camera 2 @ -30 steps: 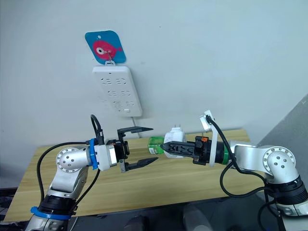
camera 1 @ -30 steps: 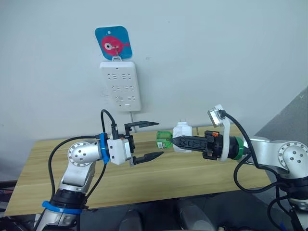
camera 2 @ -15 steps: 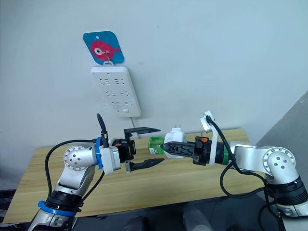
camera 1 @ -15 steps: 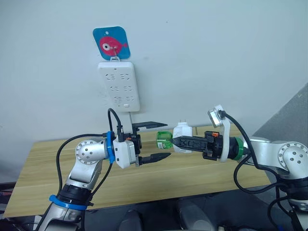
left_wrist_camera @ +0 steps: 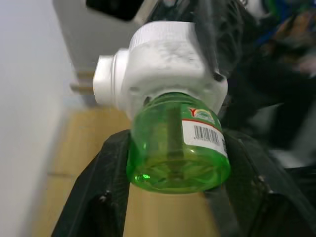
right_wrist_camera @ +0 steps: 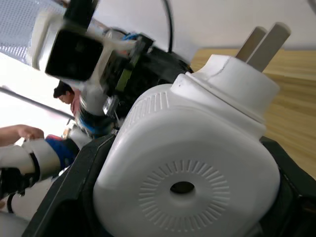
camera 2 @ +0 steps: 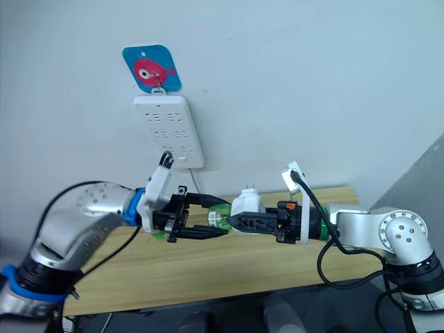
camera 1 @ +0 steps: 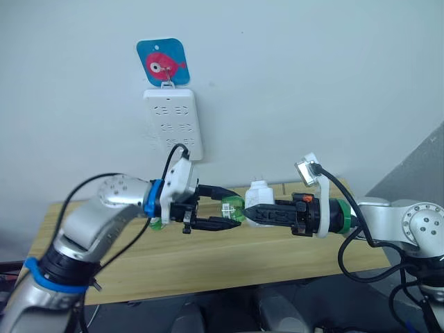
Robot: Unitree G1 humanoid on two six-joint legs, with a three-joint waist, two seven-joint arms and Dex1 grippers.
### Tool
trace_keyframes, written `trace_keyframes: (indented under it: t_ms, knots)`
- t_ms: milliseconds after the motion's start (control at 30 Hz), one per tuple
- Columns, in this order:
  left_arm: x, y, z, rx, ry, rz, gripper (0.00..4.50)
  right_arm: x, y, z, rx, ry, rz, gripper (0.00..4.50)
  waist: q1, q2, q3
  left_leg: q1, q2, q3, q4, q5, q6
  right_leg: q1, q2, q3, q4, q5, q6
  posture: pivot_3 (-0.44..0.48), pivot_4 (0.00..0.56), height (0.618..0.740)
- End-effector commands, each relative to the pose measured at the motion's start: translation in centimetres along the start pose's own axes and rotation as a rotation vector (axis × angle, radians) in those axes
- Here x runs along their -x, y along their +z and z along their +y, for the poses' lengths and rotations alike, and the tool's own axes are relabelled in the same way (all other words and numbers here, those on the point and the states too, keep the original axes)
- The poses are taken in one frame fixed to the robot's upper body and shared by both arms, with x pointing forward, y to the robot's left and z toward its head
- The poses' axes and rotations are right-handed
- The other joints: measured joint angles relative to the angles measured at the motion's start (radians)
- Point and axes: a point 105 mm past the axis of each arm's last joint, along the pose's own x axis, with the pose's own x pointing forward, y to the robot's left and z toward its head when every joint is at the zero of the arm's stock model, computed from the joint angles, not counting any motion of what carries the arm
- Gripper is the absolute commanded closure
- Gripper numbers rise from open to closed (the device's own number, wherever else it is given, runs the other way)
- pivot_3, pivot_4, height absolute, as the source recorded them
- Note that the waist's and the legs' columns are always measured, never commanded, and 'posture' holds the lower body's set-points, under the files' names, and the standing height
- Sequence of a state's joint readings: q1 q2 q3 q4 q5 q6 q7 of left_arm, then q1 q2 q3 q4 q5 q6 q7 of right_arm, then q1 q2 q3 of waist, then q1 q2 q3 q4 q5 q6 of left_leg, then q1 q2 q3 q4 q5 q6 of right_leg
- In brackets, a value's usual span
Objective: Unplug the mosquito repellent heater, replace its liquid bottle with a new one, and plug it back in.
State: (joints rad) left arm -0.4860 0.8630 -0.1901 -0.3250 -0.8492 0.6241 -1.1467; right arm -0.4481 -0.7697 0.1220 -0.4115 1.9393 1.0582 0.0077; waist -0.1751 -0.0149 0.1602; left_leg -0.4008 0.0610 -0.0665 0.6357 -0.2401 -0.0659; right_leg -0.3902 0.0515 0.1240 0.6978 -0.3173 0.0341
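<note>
The small white rounded plastic mosquito repellent heater [camera 1: 259, 193] hung in the air above the long light wooden table [camera 1: 208, 258], just right of the scene's centre, its two metal prongs [right_wrist_camera: 264, 40] pointing up toward twelve o'clock. The right gripper [camera 1: 248, 211] reached in from three o'clock and was clamped on the heater's body, one black finger on each side, as the right wrist view showed around the ribbed face with its dark round hole. A translucent green plastic liquid bottle [left_wrist_camera: 177, 154] with a barcode label stuck out of the heater toward nine o'clock, its neck seated in the white housing. The left gripper [camera 1: 232, 210] came from nine o'clock with its two black fingers [left_wrist_camera: 94, 197] set one on either side of the bottle and touching it, so it was pinching the bottle. On the pale wall at eleven o'clock hung a long white multi-socket power strip [camera 1: 173, 123], beneath a blue square hook plate with a pink fish [camera 1: 164, 62].
</note>
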Motion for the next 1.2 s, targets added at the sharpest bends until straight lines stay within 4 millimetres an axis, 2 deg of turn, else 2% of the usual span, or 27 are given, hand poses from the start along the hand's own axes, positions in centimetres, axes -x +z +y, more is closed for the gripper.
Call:
trace_keyframes:
  t_ms: [33, 167, 267, 333, 367, 467, 800, 1033, 1200]
  knots:
    - [2.1, -0.3, 1.2, 0.322, 0.059, 0.043, 2.25, 0.3, 0.2, 2.1, 0.136, 0.060, 0.036, 1.15, 0.000, 0.000, 0.000, 0.000, 0.000, 0.000, 0.000, 0.000, 0.000, 0.000, 0.000, 0.000, 0.000, 0.000, 0.000, -0.162, 0.114, 0.729]
    - [1.7, 0.9, 1.2, 0.371, 0.031, 0.011, 2.25, 0.1, 0.1, 2.6, 0.185, 0.091, 0.049, 1.15, -0.001, 0.000, 0.000, 0.000, 0.000, 0.000, 0.000, 0.000, 0.000, 0.000, 0.000, -0.001, 0.000, 0.000, 0.000, -0.164, 0.114, 0.729]
    - [1.4, 0.9, 1.0, 0.282, 0.035, 0.004, 2.25, 0.1, 0.1, 2.7, 0.193, 0.101, 0.045, 1.15, 0.000, 0.000, 0.000, 0.000, 0.000, -0.001, -0.001, 0.000, 0.000, 0.000, 0.000, -0.001, 0.000, 0.000, -0.001, -0.166, 0.114, 0.729]
    - [1.2, 1.2, 0.7, 0.191, 0.029, -0.006, 1.52, 0.1, 0.2, 2.7, 0.186, 0.103, 0.039, 1.15, 0.002, 0.000, 0.000, 0.000, 0.000, -0.001, -0.001, 0.000, 0.000, 0.000, 0.000, -0.001, 0.000, 0.000, -0.001, -0.166, 0.114, 0.729]
    - [1.0, 1.3, 0.7, 0.099, 0.040, -0.014, 1.36, 0.1, 0.2, 2.7, 0.177, 0.103, 0.033, 1.15, 0.002, 0.000, 0.000, 0.000, 0.000, -0.001, -0.001, 0.000, 0.000, 0.000, 0.000, -0.001, 0.000, 0.000, -0.001, -0.161, 0.114, 0.729]
    - [0.8, 1.3, 0.1, -0.061, 0.048, -0.027, 0.45, 0.3, 0.3, 2.5, 0.144, 0.100, 0.013, 1.15, 0.009, 0.000, 0.000, 0.000, 0.000, 0.000, 0.000, 0.000, 0.000, 0.000, 0.000, 0.000, 0.000, 0.000, -0.001, -0.158, 0.114, 0.729]
    - [0.7, 1.1, -0.9, -0.453, 0.143, -0.101, 0.42, 0.7, 0.7, 2.0, 0.056, 0.078, -0.038, 1.15, 0.011, 0.000, 0.000, 0.000, 0.000, 0.001, 0.000, 0.000, 0.000, 0.000, 0.000, 0.001, 0.000, 0.000, -0.001, -0.156, 0.113, 0.729]
    - [0.8, -0.1, -1.6, -0.691, 0.180, -0.136, 0.42, 0.8, 0.9, 1.7, 0.033, 0.077, -0.064, 1.15, 0.012, 0.000, 0.000, 0.000, 0.000, 0.002, 0.001, 0.000, 0.000, 0.000, 0.000, 0.002, 0.000, 0.000, -0.001, -0.157, 0.109, 0.729]
    - [0.4, 0.3, -1.8, -0.861, 0.210, -0.192, 0.42, 0.8, 0.9, 1.6, 0.029, 0.073, -0.064, 1.15, 0.012, 0.000, 0.000, 0.000, 0.000, 0.002, 0.004, 0.000, 0.000, 0.001, 0.000, 0.002, 0.000, 0.000, 0.000, -0.160, 0.108, 0.729]
